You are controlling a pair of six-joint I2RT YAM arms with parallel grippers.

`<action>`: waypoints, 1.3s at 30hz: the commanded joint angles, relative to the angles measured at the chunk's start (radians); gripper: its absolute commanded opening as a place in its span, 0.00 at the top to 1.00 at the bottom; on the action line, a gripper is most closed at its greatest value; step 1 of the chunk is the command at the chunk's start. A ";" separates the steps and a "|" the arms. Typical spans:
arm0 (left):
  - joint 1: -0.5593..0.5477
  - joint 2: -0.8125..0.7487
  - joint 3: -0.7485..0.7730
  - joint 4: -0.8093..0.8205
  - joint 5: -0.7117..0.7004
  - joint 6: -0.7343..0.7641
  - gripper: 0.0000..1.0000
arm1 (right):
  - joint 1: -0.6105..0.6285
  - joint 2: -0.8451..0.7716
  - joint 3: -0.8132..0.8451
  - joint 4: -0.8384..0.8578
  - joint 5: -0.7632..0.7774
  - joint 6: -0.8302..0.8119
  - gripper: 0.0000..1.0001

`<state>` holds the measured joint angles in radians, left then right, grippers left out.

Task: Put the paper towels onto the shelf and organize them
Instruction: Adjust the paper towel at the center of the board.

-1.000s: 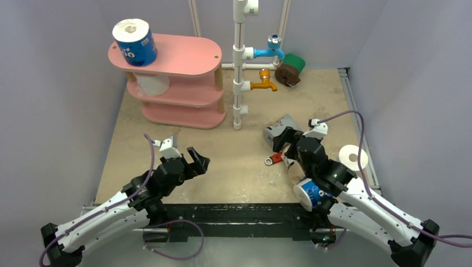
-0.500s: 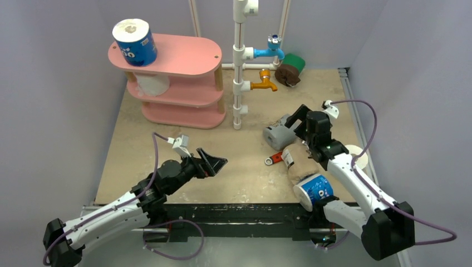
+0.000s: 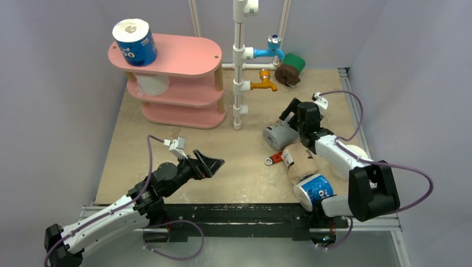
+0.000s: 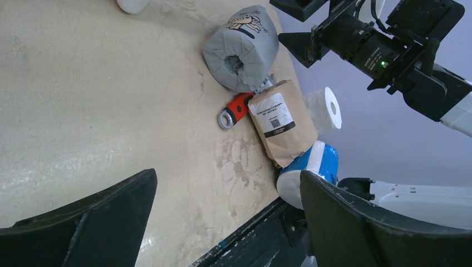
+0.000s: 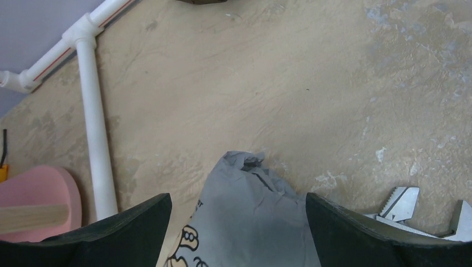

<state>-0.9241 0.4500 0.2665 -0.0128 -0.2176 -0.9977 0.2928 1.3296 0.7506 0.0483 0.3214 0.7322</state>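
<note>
Currently the right gripper (image 5: 238, 199) stands with its jaws spread wide and holds nothing. The grey-wrapped cylindrical paper towel roll (image 5: 253, 222) lies on its side between and just below the two fingers; no contact is visible.

Judged step: grasp this roll.

1. Descend straight, keeping the roll centred between the jaws.
2. Close on the full body, not on the crumpled wrapper end ahead of the jaws; the soft wrapper will probably yield before the grip firms.
3. Keep the fingertips clear of the red-handled metal wrench (image 4: 236, 108), just outside one finger, and of the brown paper-wrapped roll (image 3: 299, 160), just behind the jaws.
4. Lift well clear before travelling: the white pipe frame (image 3: 239, 67) stands between the jaws and the pink three-tier oval shelf (image 3: 183, 55).

That shelf is well apart from the jaws and carries a blue printed roll (image 3: 135, 43) on top and a bare white roll (image 3: 151, 84) on the middle board.

The left gripper (image 3: 209, 164) hovers wide open, empty, over the table (image 3: 183, 142).
</note>
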 commanded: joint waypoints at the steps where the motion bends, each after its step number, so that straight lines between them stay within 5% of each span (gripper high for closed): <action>1: -0.002 -0.009 0.005 -0.041 -0.036 0.031 0.00 | -0.013 0.067 0.062 0.072 -0.038 -0.050 0.09; 11: -0.002 0.018 0.020 -0.050 -0.045 0.053 0.00 | 0.013 0.117 0.029 0.103 -0.145 -0.088 0.16; 28: -0.002 0.085 0.024 -0.054 -0.073 0.030 0.01 | 0.239 -0.090 -0.143 0.056 -0.139 0.047 0.19; 39: -0.002 0.178 0.084 -0.039 -0.079 0.052 0.02 | 0.190 -0.227 -0.218 0.039 -0.195 0.039 0.16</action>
<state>-0.9241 0.6067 0.2878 -0.0856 -0.2848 -0.9714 0.5282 1.1389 0.5533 0.0742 0.1638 0.7677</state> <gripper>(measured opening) 0.988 0.840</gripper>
